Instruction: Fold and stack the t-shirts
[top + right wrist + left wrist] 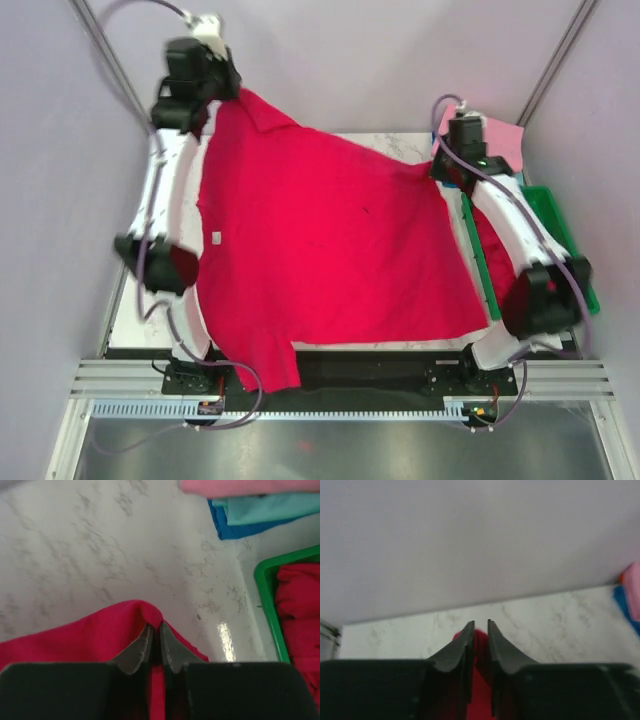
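Observation:
A crimson-red t-shirt (320, 250) with a small white label (215, 237) hangs spread over the table, stretched between both grippers. My left gripper (228, 92) is slightly open on its far left corner, held high; red cloth (480, 645) shows between its fingers. My right gripper (435, 170) is shut on the far right edge of the shirt (100, 630). A folded stack of a pink tee (245, 486), a teal tee (270, 507) and a blue tee (235, 527) lies at the far right. More red cloth (297, 605) lies in the green tray.
A green plastic tray (555, 230) stands along the right edge of the marble table (390, 145), under my right arm. The pink stack (505, 140) sits beyond it. Grey walls close in the back and sides.

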Available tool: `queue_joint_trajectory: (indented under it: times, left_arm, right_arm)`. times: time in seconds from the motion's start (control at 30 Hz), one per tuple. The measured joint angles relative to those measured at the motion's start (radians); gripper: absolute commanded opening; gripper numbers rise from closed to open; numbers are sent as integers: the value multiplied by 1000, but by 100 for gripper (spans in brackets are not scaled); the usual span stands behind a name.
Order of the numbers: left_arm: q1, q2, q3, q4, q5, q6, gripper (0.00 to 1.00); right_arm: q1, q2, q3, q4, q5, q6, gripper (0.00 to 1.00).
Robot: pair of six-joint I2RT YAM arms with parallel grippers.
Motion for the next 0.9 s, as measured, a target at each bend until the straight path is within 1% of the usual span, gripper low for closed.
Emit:
queue_joint_trajectory:
  times: [0.03, 0.07, 0.1, 0.13, 0.17, 0.2, 0.23, 0.3, 0.4, 0.47, 0.53, 0.63, 0.73, 0.83, 0.9]
  left_arm:
    - [4, 156, 56, -7, -8, 2, 47]
    - [9, 295, 101, -28, -8, 2, 60]
    - [17, 445, 166, -71, -3, -8, 70]
    - [24, 565, 210, -97, 4, -22, 80]
    - [32, 656, 232, -122, 12, -32, 87]
    - [44, 758, 246, -168, 18, -45, 99]
    - [53, 816, 246, -207, 16, -53, 100]
    - [67, 879, 245, -275, 4, -56, 100]
    - [82, 823, 246, -282, -5, -70, 100]
    - [87, 746, 230, -275, -20, -74, 99]
    - [87, 640, 170, -267, -38, -81, 97]
    - [85, 479, 41, -254, -54, -105, 93]
    - [82, 349, -107, -235, -60, -148, 90]
    - [69, 270, -265, -198, -55, -194, 90]
    - [51, 263, -336, -178, -39, -217, 90]
  right_arm:
    - [0, 101, 21, -10, 9, 4, 32]
    - [0, 183, 49, -25, 14, 3, 60]
    - [0, 276, 85, -31, 15, 3, 71]
    - [0, 349, 121, -41, 17, -6, 78]
    - [0, 403, 153, -53, 16, -15, 87]
    - [0, 443, 183, -60, 16, -22, 91]
    - [3, 462, 204, -69, 17, -34, 92]
    - [6, 467, 235, -79, 19, -49, 93]
    - [16, 441, 274, -61, 19, -63, 93]
    - [26, 408, 272, -41, 12, -65, 93]
    - [41, 370, 246, -12, 4, -65, 93]
    - [75, 319, 172, 28, -15, -64, 92]
    - [113, 306, 92, 55, -39, -56, 92]
    - [144, 314, 21, 61, -81, -45, 92]
    - [151, 327, -5, 64, -114, -35, 92]
